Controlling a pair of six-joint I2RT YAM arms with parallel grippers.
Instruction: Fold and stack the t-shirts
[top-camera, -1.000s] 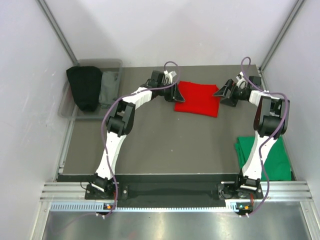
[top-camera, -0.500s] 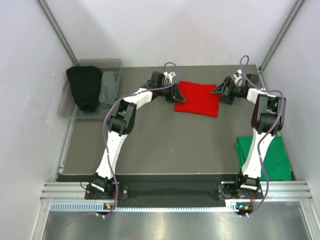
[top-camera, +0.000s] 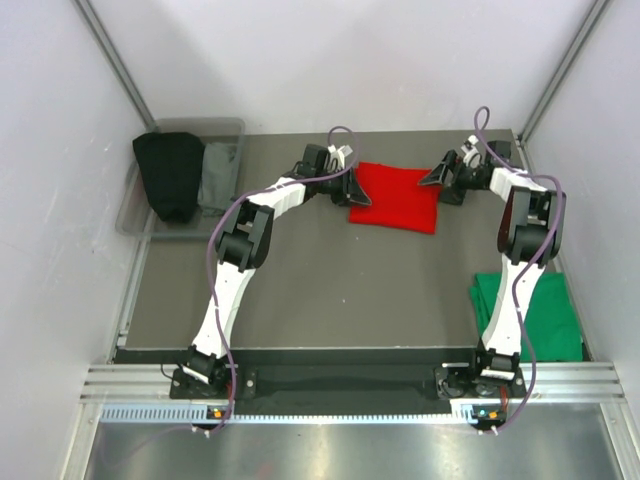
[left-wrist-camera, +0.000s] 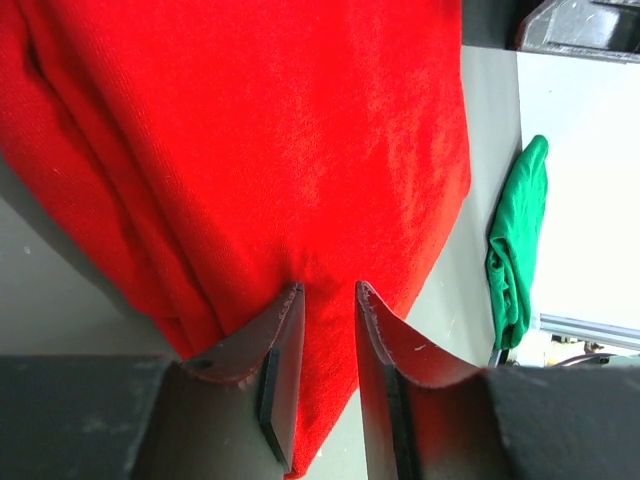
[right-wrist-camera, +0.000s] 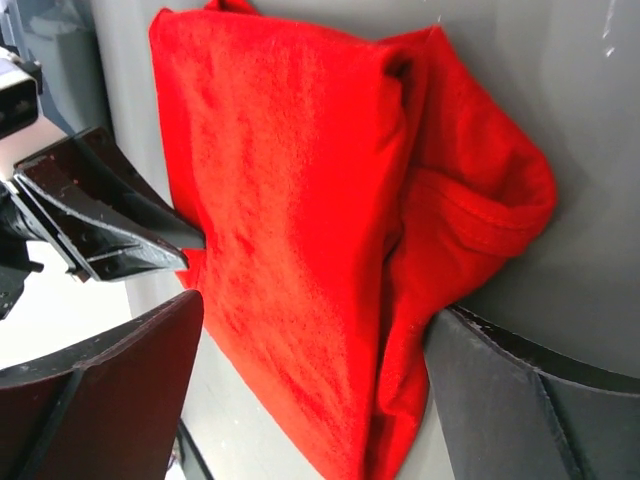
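Red t-shirt (top-camera: 395, 197) lies folded, upper centre of the surface (top-camera: 300, 290). Left tool (left-wrist-camera: 325, 300) sits narrow at its edge, grip unclear; right tool (right-wrist-camera: 315, 310) gapes astride the opposite edge. Best clamp all layers before lifting.

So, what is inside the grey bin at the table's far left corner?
A black cloth and a grey cloth beside it lie in the bin; anything beneath them is covered.
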